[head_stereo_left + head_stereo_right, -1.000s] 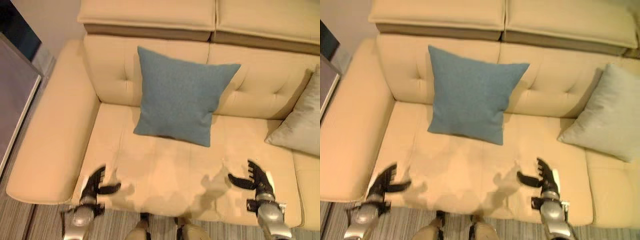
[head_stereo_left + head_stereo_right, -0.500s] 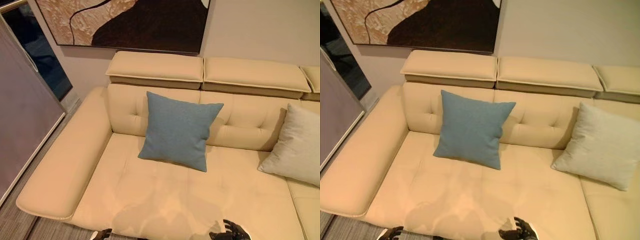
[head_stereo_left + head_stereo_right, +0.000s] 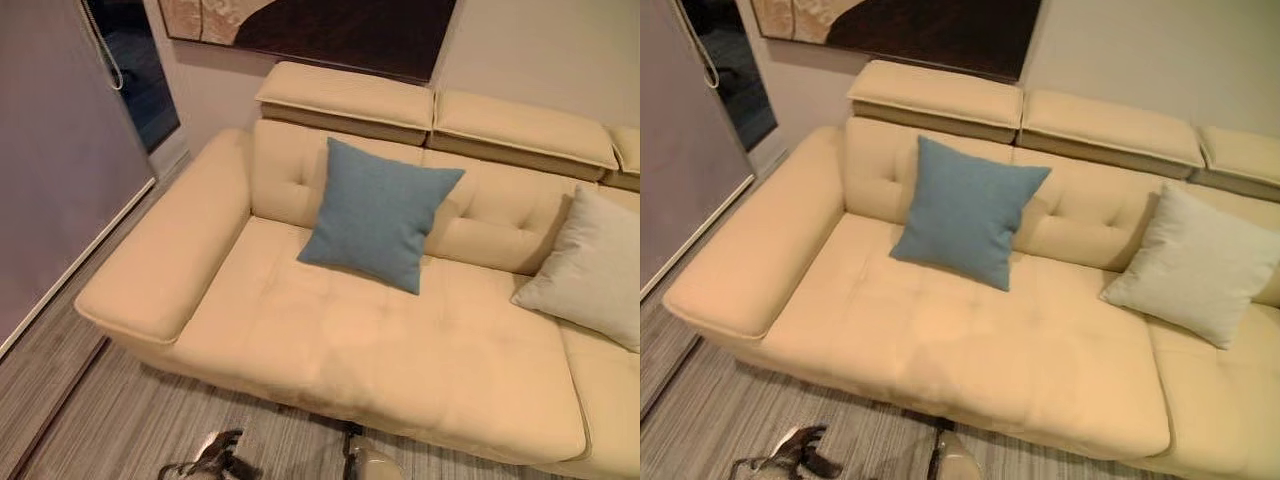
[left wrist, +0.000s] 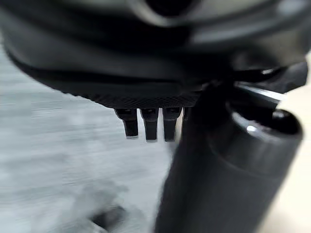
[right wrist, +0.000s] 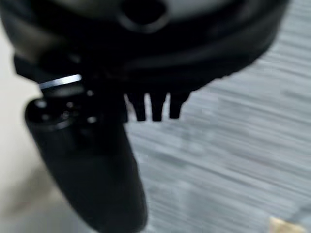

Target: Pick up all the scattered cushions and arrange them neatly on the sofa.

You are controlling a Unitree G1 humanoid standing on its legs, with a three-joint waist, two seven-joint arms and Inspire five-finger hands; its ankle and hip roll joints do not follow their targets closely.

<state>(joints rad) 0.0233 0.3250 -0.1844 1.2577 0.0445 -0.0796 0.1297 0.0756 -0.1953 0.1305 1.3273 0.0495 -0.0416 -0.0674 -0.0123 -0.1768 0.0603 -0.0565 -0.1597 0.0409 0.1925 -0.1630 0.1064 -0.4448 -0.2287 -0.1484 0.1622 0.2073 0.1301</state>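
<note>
Sofa: we see the cream sofa [image 3: 380, 340] ahead of us, its seat stretching from the left armrest [image 3: 165, 265] across to the right.
Blue cushion: the blue cushion [image 3: 380, 212] stands upright against the backrest, slightly tilted, on the left seat section.
Grey cushion: the pale grey cushion [image 3: 1192, 265] leans against the backrest further right, well apart from the blue one.
Left hand: our left hand [image 3: 222, 452] hangs low over the striped floor [image 3: 110, 420], in front of the sofa's front edge and well apart from both cushions.
Left fingers: in the left wrist view the fingers [image 4: 148, 124] point straight out, spread from the thumb, with nothing between them.
Right hand: in the right wrist view our right hand [image 5: 146, 73] shows straight fingers [image 5: 155, 108] and a thumb standing away; it holds nothing.
Key relation: both cushions lie forward and above our hands, on the seat; the blue one is on the left hand's side, the grey one on the right's.
Judgement: we take it the two cushions in sight are already placed, so any next move depends on finding another cushion off the sofa, which we cannot see from here.
Long axis: each cushion is roughly square, so neither offers a preferred gripping direction.
</note>
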